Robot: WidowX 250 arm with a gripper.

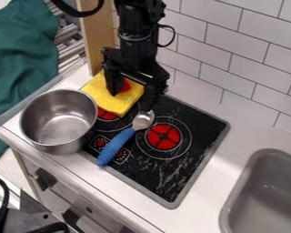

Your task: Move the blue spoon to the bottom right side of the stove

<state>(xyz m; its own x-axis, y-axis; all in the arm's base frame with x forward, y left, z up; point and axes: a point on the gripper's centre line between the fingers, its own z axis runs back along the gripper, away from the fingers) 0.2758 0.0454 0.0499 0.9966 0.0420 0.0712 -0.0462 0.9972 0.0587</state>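
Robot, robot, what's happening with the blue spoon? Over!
Jaws open, gripper above stove. Blue spoon lying on stove, unheld. Pot and flat yellow thing close by, neither on the spoon. Over.

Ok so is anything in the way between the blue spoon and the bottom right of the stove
Nothing visible stands in the way: only flat stove top lies between the blue spoon and the bottom right of the stove. The pot is on the spoon's other side, and the yellow sponge is up by the gripper.

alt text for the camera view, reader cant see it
Open black robot claw over a toy stove, where a blue-handled spoon lies with its metal bowl nearer the claw. A metal pot and yellow sponge sit left.
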